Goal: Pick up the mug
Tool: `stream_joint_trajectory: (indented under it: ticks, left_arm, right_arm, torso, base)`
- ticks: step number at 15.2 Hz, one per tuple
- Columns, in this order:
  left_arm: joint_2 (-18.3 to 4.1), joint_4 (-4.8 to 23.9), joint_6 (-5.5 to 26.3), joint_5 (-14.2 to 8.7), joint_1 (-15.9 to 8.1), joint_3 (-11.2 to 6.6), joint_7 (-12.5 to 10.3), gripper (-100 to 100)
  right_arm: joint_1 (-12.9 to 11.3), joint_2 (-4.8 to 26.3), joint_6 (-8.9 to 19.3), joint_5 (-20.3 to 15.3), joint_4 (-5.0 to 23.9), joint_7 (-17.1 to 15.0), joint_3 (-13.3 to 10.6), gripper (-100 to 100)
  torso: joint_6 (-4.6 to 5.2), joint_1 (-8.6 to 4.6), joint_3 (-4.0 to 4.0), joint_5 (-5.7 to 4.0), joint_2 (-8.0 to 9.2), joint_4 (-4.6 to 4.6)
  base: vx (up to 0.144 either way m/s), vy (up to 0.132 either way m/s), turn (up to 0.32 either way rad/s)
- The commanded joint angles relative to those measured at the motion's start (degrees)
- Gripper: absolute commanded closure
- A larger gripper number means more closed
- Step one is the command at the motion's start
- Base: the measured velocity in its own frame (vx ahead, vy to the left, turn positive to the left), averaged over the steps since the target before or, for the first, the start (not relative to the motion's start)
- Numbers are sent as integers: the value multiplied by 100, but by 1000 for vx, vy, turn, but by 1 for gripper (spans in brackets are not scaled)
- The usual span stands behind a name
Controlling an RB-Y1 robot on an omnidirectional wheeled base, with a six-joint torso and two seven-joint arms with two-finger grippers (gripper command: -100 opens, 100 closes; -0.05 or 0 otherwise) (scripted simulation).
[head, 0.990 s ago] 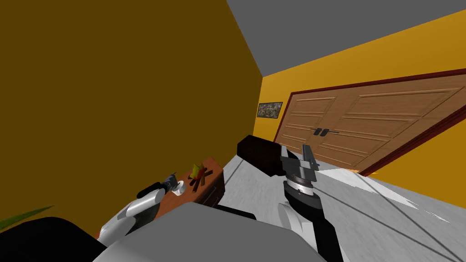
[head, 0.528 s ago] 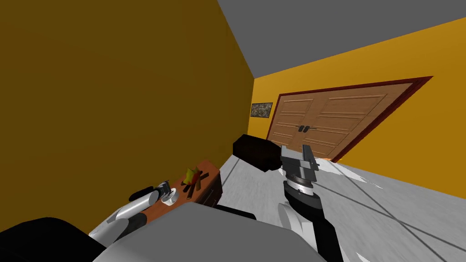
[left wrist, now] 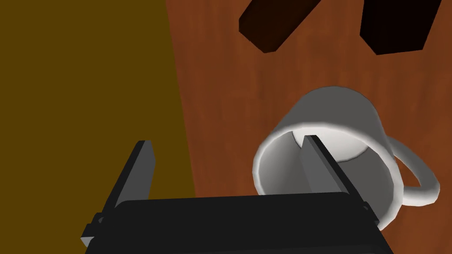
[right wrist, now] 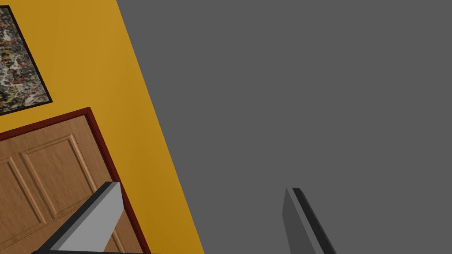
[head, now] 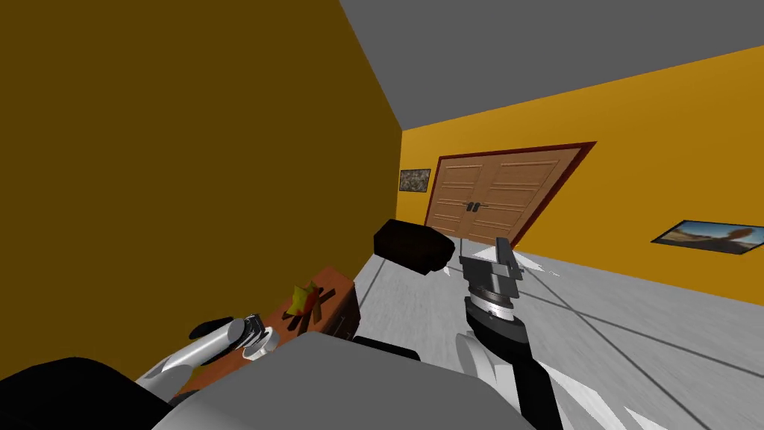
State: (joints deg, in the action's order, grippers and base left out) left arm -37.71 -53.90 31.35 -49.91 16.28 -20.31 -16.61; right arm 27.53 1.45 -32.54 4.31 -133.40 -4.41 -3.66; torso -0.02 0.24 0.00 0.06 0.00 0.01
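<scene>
Mug (left wrist: 335, 110), white with a loop handle, is at the near end of a reddish-brown table (left wrist: 220, 88), close to the table edge that meets the ochre wall (left wrist: 84, 75). The left gripper (left wrist: 226, 141) reaches down at it, jaws spread wide and gripping nothing — one finger (left wrist: 322, 163) dips into the mug's mouth, the other stands beyond that table edge. Two dark blocks (left wrist: 278, 22) lie farther along the table. The right gripper (head: 507, 257) is raised well to the table's right, jaws wide apart and empty.
</scene>
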Motion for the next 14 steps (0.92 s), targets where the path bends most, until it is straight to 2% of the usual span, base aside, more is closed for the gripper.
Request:
stream_joint_trajectory:
  ticks: [1, 3, 4, 6, 7, 9, 10, 11, 13, 14]
  left_arm:
    - [-127, 286, 286, -226, -27, -56, -38, -100]
    - [-127, 507, 336, -226, -27, -56, -38, -100]
    - [-234, 679, 537, -396, -52, -105, -89, -100]
    - [-234, 846, 602, -396, -52, -105, -89, -100]
    - [-333, 1036, 825, -559, -74, -149, -138, -100]
    - [-333, 1172, 858, -559, -74, -149, -138, -100]
    - [-426, 1318, 1094, -715, -94, -190, -185, -100]
    - [-426, 1451, 1103, -715, -94, -190, -185, -100]
    - [-426, 1483, 1103, -715, -94, -190, -185, -100]
    - [-512, 1634, 1335, -861, -110, -228, -229, -100]
  right_arm:
    - [0, 0, 0, 0, 0, 0, 0, 0]
    - [-1, 0, 0, 0, 0, 0, 0, 0]
    - [0, 0, 0, 0, 0, 0, 0, 0]
    - [-1, 0, 0, 0, 0, 0, 0, 0]
    - [0, 0, 0, 0, 0, 0, 0, 0]
    - [-1, 0, 0, 0, 0, 0, 0, 0]
    - [0, 0, 0, 0, 0, 0, 0, 0]
    - [-1, 0, 0, 0, 0, 0, 0, 0]
    - [0, 0, 0, 0, 0, 0, 0, 0]
    - [1, 0, 0, 0, 0, 0, 0, 0]
  torso:
    - [0, 0, 0, 0, 0, 0]
    - [4, -2, -1, 0, -1, 0]
    - [0, -4, -2, -1, -3, -1]
    - [4, -3, -1, -1, -2, 0]
    - [1, -4, -1, 0, -3, -1]
    - [5, -3, -1, -1, -2, 0]
    - [0, -4, -2, -1, -4, -1]
    - [5, -4, -2, -2, -3, 0]
    - [-1, -5, -1, -1, -2, 0]
    - [-2, -9, -2, -1, -5, -1]
  base:
    - [-23, 36, -270]
    - [-18, 34, -206]
    - [-20, 30, -214]
    - [-23, 34, -211]
    - [-22, 30, -281]
    - [-23, 35, -206]
    - [-26, 30, -223]
    - [-31, 31, -250]
    - [-18, 21, -42]
    - [-20, 13, -179]
